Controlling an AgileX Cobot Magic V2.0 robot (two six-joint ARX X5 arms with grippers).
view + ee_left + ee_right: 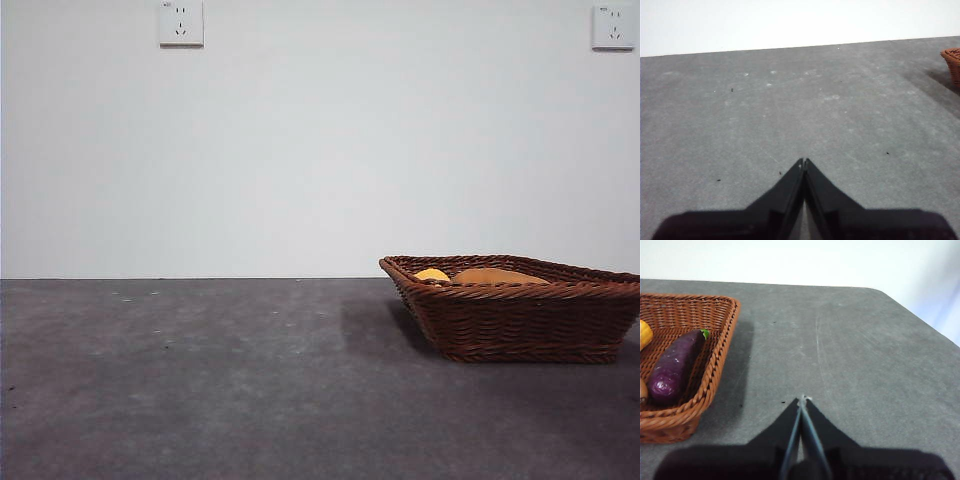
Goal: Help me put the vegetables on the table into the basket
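From my left gripper (803, 161) I see jaws pressed together over bare table (790, 115), holding nothing. My right gripper (802, 399) is likewise closed and empty, the basket (715, 365) just beside it. Inside lie the purple eggplant (675, 367), the yellow corn (644, 333) and a sliver of brown potato (642, 391). Farther off, two wall sockets (181, 23).

Plain white wall behind a dark grey worktop

The wall (320, 150) is bare and evenly lit, carrying two white power sockets high up, one (181, 23) toward the left and one (613, 27) at the right edge; the worktop (200, 380) looks mottled and matte
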